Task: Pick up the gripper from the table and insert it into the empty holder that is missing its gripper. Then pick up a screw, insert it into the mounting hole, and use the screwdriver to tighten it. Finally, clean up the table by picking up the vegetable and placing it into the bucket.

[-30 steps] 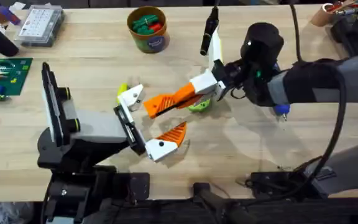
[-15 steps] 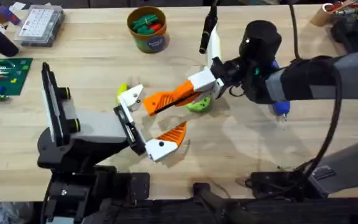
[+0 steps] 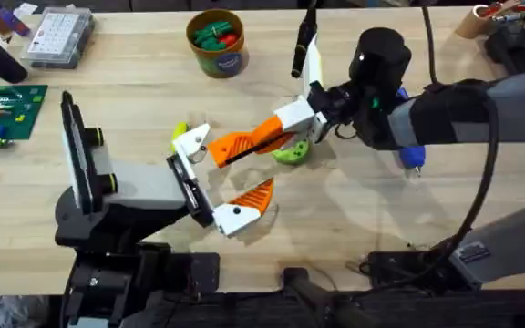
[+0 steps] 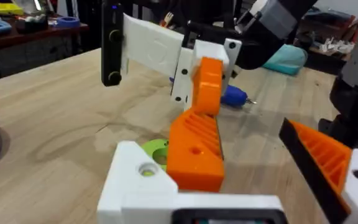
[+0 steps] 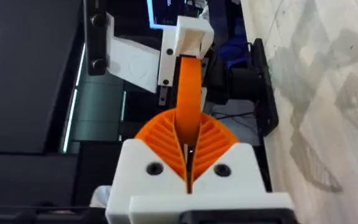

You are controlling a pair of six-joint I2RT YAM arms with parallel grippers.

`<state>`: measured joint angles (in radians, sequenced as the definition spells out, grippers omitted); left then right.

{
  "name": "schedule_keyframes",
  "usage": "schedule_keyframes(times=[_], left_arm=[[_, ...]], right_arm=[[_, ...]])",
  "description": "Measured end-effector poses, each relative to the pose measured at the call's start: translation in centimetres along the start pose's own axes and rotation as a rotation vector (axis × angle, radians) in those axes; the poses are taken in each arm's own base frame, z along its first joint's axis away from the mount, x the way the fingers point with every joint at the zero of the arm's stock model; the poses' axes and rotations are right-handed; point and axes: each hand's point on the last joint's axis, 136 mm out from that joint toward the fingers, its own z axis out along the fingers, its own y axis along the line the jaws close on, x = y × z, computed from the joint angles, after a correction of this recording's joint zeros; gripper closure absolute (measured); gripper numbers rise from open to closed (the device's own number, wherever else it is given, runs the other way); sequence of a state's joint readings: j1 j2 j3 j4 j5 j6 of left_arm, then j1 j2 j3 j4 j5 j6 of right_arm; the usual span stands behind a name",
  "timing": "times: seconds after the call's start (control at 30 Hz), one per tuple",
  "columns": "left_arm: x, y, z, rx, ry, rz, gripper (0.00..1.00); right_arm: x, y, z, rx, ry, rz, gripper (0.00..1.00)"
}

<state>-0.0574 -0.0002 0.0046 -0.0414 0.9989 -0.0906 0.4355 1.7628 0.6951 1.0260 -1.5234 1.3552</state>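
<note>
My right gripper [image 3: 255,140] is shut on the gripper [image 4: 194,149], a small orange ribbed wedge. It holds the wedge's free end against the white empty holder [image 3: 192,141] on my left gripper [image 3: 231,169], which stands open. The left gripper's other finger [image 3: 249,200] carries its orange pad. Seen from the left wrist, the holder [image 4: 140,183] has a round mounting hole [image 4: 146,169] beside the wedge. The blue screwdriver [image 3: 412,160] lies half hidden under the right arm. The mustard-brown bucket [image 3: 219,56] stands at the back, holding green and red pieces. I cannot pick out a screw or the vegetable.
A lime-green ring [image 3: 291,154] lies on the table under the right gripper. A yellow-green piece [image 3: 179,130] peeks out behind the holder. A clear parts box [image 3: 57,36] and a green circuit board [image 3: 3,111] sit at the far left.
The right arm has shifted slightly away and to the left, carrying the orange wedge a little closer to the holder. The left arm has not moved.
</note>
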Motion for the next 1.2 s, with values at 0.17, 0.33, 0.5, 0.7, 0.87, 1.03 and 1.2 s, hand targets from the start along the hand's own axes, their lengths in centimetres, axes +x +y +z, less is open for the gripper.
schedule_keyframes(times=[0.17,0.33,0.5,0.7,0.87,1.03,1.2], left_arm=[[0.0,0.0,0.0,0.0,0.0,0.0,0.009],[0.0,0.0,0.0,0.0,0.0,0.0,0.009],[0.0,0.0,0.0,0.0,0.0,0.0,0.009],[0.0,0.0,0.0,0.0,0.0,0.0,0.009],[0.0,0.0,0.0,0.0,0.0,0.0,0.009],[-0.01,0.0,0.0,0.0,0.0,0.0,0.009],[0.01,0.0,0.0,0.0,0.0,0.0,0.009]], right_arm=[[0.02,-0.1,0.03,0.0,0.001,0.018,0.996],[0.17,-0.03,0.38,-0.001,0.012,0.016,0.996],[0.29,-0.02,0.59,-0.001,0.019,0.018,0.996],[0.29,-0.01,0.59,-0.001,0.019,0.02,0.996],[0.1,0.19,0.6,-0.001,0.019,0.012,0.996],[-0.2,0.52,0.61,-0.002,0.019,0.004,0.996],[-0.3,0.29,0.63,-0.001,0.019,0.017,0.996]])
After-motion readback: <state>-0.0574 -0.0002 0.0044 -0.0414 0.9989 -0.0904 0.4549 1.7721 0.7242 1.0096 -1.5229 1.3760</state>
